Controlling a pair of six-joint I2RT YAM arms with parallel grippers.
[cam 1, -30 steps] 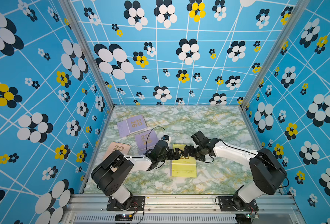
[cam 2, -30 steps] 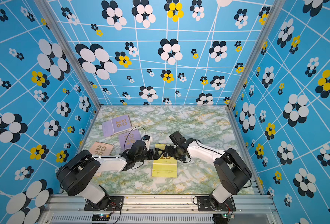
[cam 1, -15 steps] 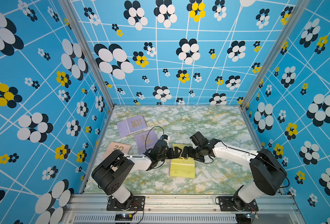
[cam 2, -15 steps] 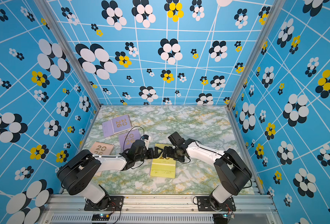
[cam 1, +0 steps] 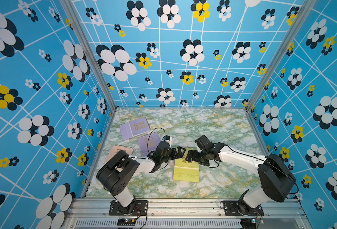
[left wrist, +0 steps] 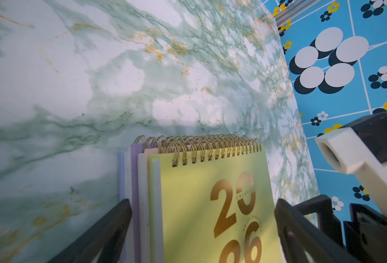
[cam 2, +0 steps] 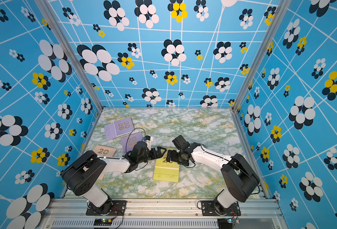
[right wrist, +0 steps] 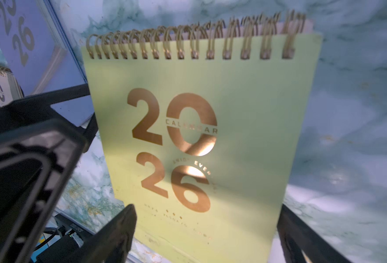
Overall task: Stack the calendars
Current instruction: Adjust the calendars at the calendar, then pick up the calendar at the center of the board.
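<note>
Left claw [cam 1: 180, 152] and right claw [cam 1: 189, 156] are both spread wide open, nothing pinched in either one.

Sweeping from the left: the peach calendar [cam 1: 120, 150] lies flat at the left edge of the marble table [cam 1: 213, 126], with its near part hidden under the left arm. Just right of it and further back is the far lavender calendar [cam 1: 137, 125]. A second lavender calendar [cam 1: 146, 142] sits nearer, partly covered by the left wrist and its cable. All three are loose and well apart from the stack.

Then comes the left claw, hanging over the far left corner of the stack [left wrist: 134, 182], right at the spiral end. In the left wrist view its fingers [left wrist: 110, 225] sit either side of the pile. I can't tell if they touch the edges.

The yellow-green calendar [cam 1: 186, 171] is on top, with peach and lavender edges peeking out below it. The pile lies flat around the middle of the table, toward the near side.

The right claw faces the left one from the right, over the same spiral end. In its wrist view the fingers [right wrist: 119, 227] flank the yellow-green cover.
</note>
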